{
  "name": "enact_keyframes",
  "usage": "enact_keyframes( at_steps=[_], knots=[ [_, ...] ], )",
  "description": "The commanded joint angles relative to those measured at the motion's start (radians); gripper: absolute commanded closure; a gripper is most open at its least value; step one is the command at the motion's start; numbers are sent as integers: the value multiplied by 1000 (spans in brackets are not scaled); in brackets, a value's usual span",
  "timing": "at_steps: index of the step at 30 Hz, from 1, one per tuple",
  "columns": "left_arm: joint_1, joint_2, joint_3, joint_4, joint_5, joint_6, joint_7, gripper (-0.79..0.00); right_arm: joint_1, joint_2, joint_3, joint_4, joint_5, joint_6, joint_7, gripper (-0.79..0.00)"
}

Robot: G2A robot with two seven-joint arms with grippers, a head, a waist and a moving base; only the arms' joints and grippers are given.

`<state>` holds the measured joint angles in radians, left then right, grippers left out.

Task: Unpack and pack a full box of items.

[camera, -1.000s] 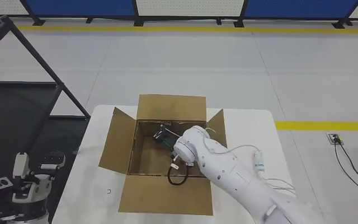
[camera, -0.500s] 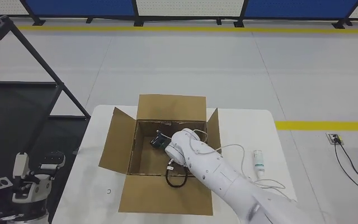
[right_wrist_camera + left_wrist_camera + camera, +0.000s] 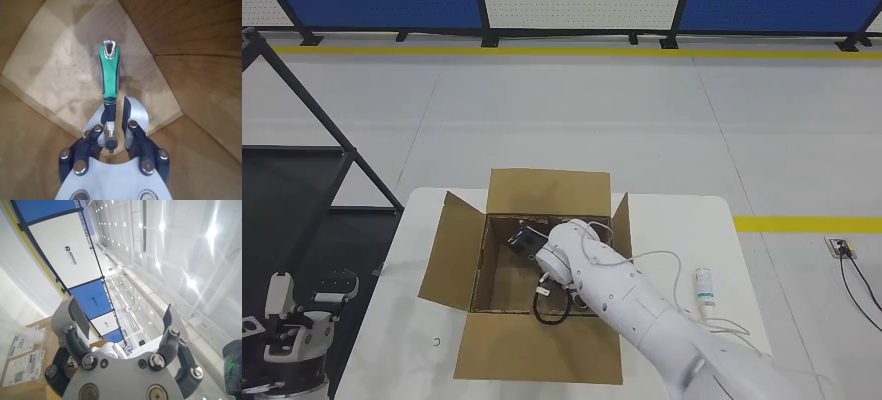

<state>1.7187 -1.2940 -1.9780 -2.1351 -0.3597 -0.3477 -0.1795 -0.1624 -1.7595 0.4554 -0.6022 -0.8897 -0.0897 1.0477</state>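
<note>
An open cardboard box stands on the white table. My right arm reaches down into it, and my right gripper is low near the middle of the box. Between its fingers lies a ratchet wrench with a green handle, its handle pointing toward a corner of the box floor. My right gripper is slightly open: the wrench shaft touches one pad, and a gap separates it from the other pad. My left gripper is wide open, empty, and points up at the ceiling.
A small white bottle lies on the table to the right of the box. The box flaps stand open on all sides. A labelled cardboard carton sits beside my left gripper. A black frame stands left of the table.
My right arm has shifted left and deeper into the box, and its fingers have opened around the wrench.
</note>
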Motion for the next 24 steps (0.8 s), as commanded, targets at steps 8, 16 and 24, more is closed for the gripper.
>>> enact_keyframes(
  at_steps=[8, 16, 24],
  knots=[
    [0, 0, 0, 0, 0, 0, 0, -785, -119, 119, 126, -408, -149, 89, 91, -234],
    [0, 0, 0, 0, 0, 0, 0, -785, -394, 244, 332, -948, -353, 77, 202, -249],
    [0, 0, 0, 0, 0, 0, 0, -785, -643, 298, 508, -1407, -467, 81, 150, -271]
  ],
)
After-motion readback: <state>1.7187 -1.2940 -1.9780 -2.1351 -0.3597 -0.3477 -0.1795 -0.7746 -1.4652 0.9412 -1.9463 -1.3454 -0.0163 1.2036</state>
